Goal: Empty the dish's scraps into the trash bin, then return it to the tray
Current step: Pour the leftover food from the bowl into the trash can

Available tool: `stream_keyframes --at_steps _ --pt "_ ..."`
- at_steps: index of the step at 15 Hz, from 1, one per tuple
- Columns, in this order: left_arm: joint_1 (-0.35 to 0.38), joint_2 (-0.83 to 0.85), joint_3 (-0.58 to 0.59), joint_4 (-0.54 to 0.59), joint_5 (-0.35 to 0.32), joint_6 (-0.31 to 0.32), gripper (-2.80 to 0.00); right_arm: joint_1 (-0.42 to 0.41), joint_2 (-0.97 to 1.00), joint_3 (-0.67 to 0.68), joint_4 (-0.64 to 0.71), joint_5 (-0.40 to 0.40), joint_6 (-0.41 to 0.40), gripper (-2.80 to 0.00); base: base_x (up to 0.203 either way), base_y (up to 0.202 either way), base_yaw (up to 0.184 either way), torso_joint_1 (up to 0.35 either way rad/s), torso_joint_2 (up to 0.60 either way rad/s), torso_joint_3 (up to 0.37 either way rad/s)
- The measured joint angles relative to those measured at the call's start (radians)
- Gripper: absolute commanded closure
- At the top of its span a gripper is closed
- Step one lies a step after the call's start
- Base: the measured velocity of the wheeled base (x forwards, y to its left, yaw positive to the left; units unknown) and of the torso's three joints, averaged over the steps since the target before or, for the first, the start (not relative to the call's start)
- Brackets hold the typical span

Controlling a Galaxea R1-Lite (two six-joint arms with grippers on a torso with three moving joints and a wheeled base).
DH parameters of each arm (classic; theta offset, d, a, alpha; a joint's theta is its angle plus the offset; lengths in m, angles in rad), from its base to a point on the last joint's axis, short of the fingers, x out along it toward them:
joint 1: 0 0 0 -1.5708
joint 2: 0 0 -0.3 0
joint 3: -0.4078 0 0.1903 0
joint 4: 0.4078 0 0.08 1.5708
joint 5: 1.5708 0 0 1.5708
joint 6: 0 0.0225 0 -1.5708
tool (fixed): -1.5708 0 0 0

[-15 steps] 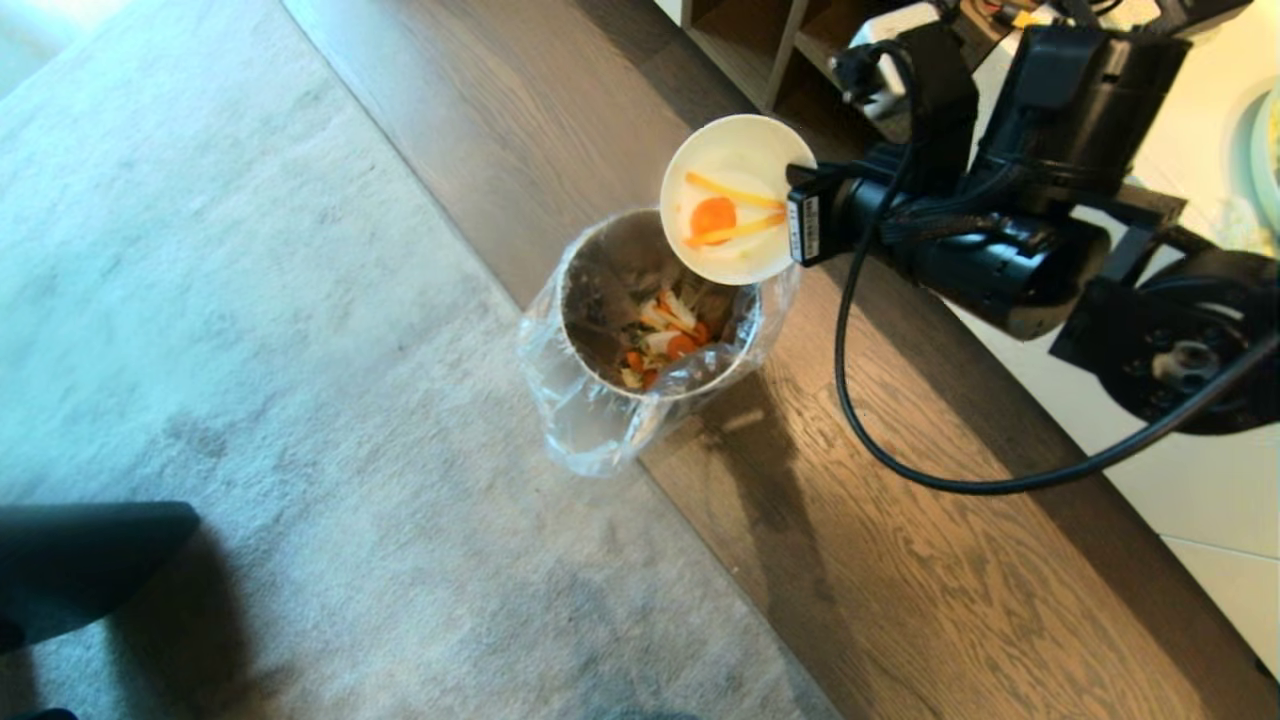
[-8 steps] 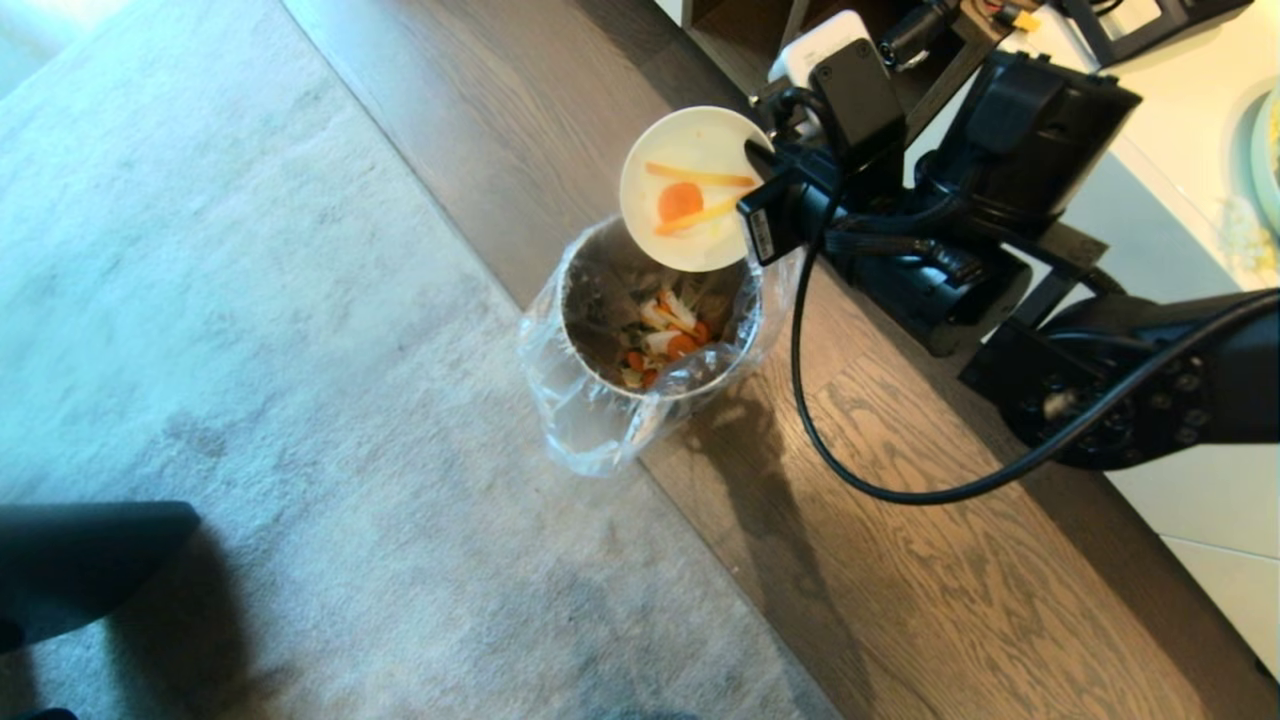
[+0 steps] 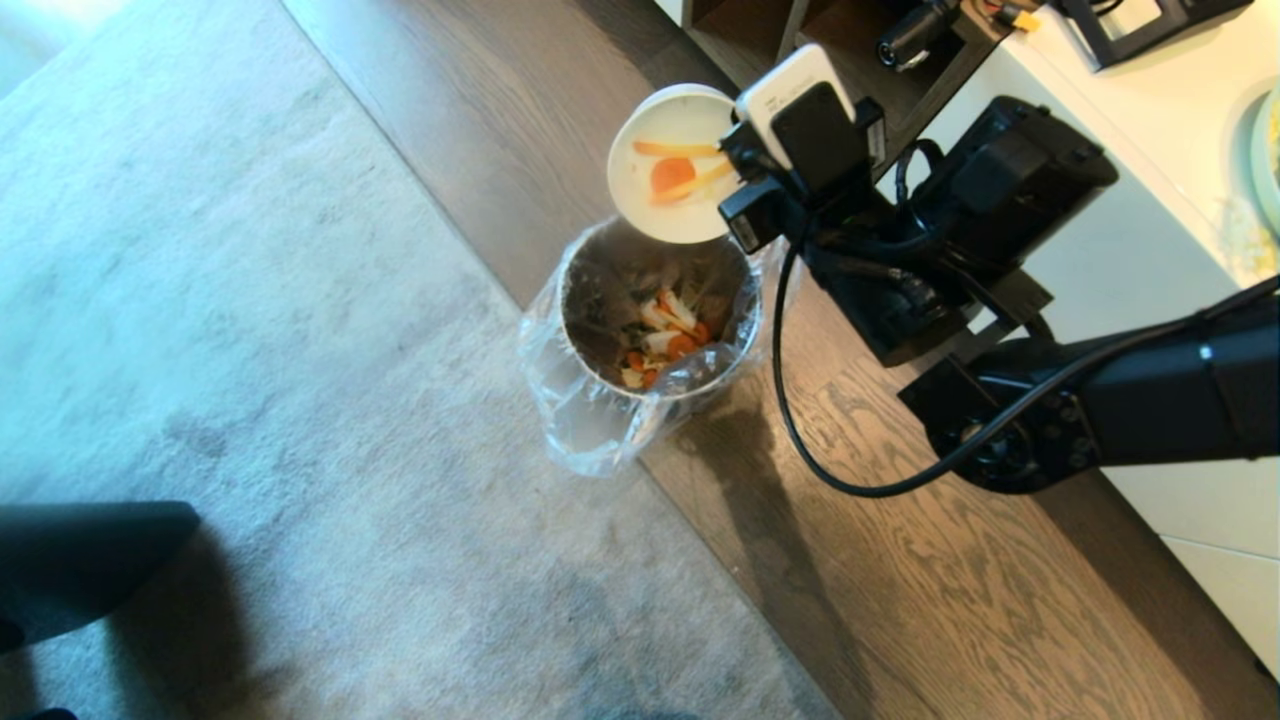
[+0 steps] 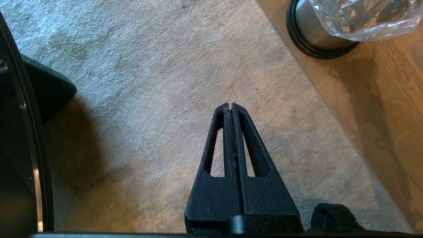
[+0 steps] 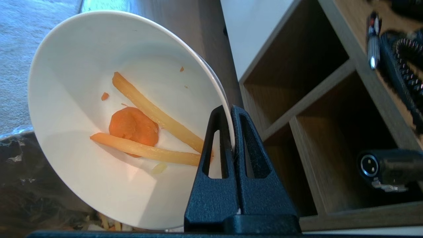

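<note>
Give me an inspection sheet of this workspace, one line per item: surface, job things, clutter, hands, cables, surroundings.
Surface: grey carpet beside a wood floor.
Job's things: white dish tilted above the trash bin, scraps clinging inside it; more scraps lie in the bin; tray not seen.
Clutter: nothing seen on the floor.
Hands: right hand shut on the dish rim; left hand shut, empty, over the carpet.
Cables: black cable loops under the right arm.
Surroundings: wooden shelf unit, white counter.
</note>
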Motion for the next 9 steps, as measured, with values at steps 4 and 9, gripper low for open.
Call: stream_keyframes --at_steps 4,9 --pt "0.0 0.0 0.0 0.0 0.0 0.0 0.0 0.0 0.008 0.051 -0.101 0.133 -0.088 0.0 0.0 0.0 0.0 0.0 0.0 0.0" --pt "0.0 0.0 0.0 0.0 0.0 0.0 0.0 -0.003 0.025 0.076 -0.225 0.209 -0.166 0.0 0.0 0.0 0.0 0.0 0.0 0.0"
